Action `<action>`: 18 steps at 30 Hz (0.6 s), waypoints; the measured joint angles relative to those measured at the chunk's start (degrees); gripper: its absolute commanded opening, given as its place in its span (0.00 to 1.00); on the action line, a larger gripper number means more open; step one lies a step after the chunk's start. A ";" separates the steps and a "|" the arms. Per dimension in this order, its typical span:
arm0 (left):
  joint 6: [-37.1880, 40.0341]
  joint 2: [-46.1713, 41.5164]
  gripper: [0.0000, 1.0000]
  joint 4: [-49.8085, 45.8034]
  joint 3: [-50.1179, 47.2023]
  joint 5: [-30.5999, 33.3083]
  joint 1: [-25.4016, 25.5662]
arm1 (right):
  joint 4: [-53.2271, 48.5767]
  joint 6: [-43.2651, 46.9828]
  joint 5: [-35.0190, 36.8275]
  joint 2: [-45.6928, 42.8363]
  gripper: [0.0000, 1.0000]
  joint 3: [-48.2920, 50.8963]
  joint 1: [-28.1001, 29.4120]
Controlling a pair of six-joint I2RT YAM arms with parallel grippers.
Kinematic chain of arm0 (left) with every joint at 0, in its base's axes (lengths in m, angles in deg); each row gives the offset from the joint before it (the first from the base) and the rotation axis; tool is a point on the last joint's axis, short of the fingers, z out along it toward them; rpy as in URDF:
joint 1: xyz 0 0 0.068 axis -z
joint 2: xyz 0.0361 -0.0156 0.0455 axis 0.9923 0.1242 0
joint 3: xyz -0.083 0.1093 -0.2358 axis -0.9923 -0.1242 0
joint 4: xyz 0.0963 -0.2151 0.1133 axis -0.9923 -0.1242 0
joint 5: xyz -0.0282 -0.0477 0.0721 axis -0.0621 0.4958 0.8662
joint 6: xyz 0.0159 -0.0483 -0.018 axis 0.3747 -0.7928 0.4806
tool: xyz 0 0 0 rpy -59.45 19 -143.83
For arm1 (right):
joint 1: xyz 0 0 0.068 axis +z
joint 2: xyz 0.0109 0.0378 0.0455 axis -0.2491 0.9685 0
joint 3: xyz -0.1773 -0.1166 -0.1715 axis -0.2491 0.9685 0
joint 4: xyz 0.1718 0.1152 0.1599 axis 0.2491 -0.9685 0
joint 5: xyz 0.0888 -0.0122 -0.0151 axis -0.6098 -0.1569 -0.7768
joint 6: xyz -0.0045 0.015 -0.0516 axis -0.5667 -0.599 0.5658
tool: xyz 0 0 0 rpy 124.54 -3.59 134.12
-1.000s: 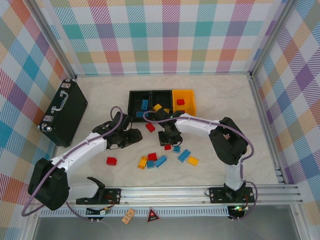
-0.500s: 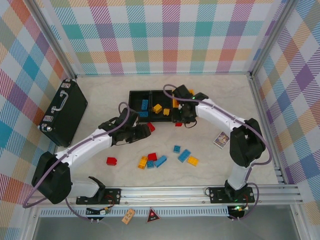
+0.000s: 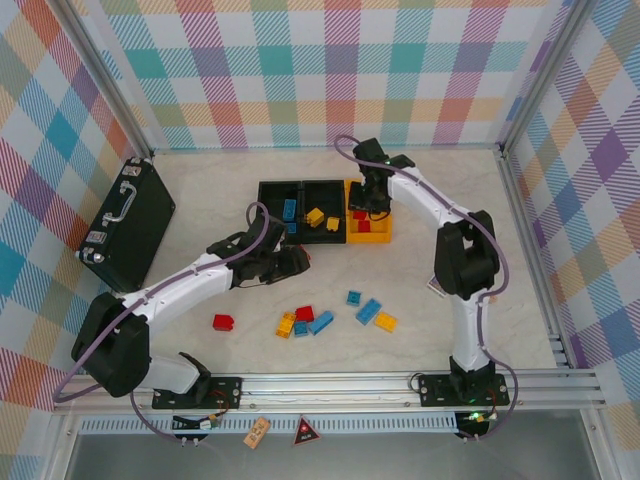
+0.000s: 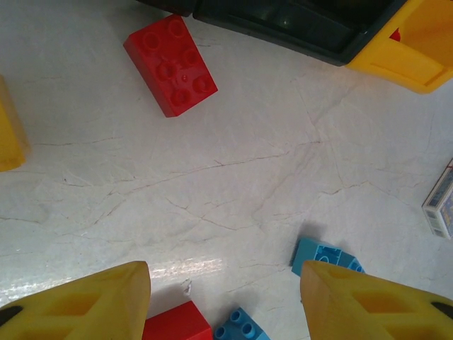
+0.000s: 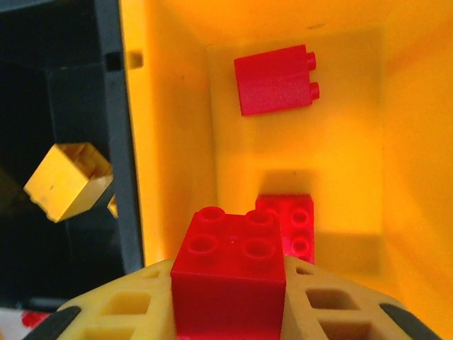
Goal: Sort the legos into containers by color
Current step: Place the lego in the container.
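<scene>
Right gripper (image 5: 228, 306) was clamped on a red lego (image 5: 230, 263), studs up, and hung over the yellow-orange bin (image 5: 177, 106). Two more red legos lay on that bin's floor: one at the far end (image 5: 276, 79), one just past the held brick (image 5: 291, 223). The middle black bin (image 5: 106, 85) next door held a yellow lego (image 5: 69, 180). In the top view the right arm reached out over the yellow-orange bin at the right end of the row.

Left gripper (image 4: 223, 283) was partly spread, with nothing between the fingers (image 4: 92, 301), only bare worktop (image 4: 233, 177). It sat low, just in front of the bins. A loose red lego (image 4: 170, 65) lay on the worktop ahead of it, close to the black bin's front wall. Near the fingertips were another red lego (image 4: 177, 326) and two blue ones (image 4: 325, 255) (image 4: 237, 327). A printed card (image 4: 440, 202) showed at the right edge.

The top view showed the three bins in a row. The left black bin (image 3: 268, 200) held a blue lego (image 3: 289, 209). The middle one had yellow legos.

More legos lay unsorted on the worktop between the arms:
- lone red lego (image 3: 223, 322)
- orange lego (image 3: 286, 324)
- blue lego (image 3: 320, 322)
- small blue lego (image 3: 353, 297)
- orange lego on the right (image 3: 385, 321)

Black briefcase (image 3: 128, 222) lay at far left, well apart.
</scene>
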 measured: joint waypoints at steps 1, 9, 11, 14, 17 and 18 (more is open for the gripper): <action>-0.11 0.04 0.58 0.11 0.07 0.00 0.04 | -0.26 0.02 0.02 1.09 0.32 -1.05 -0.24; -0.33 0.50 0.58 0.13 0.22 0.02 0.15 | -1.60 0.00 -0.35 4.68 0.44 -5.60 -1.29; -0.33 0.70 0.58 0.11 0.42 0.02 0.15 | -1.92 0.04 -0.44 4.74 0.47 -5.92 -1.33; -0.33 1.20 0.58 0.15 0.85 0.09 0.15 | -2.08 0.02 -0.46 4.72 0.47 -5.92 -1.33; -0.33 1.31 0.58 0.15 0.90 0.26 0.15 | -2.08 0.20 -0.46 4.57 0.47 -5.84 -1.33; -0.33 1.31 0.58 0.15 0.90 0.28 0.15 | -2.01 0.26 -0.48 4.24 0.47 -5.53 -1.33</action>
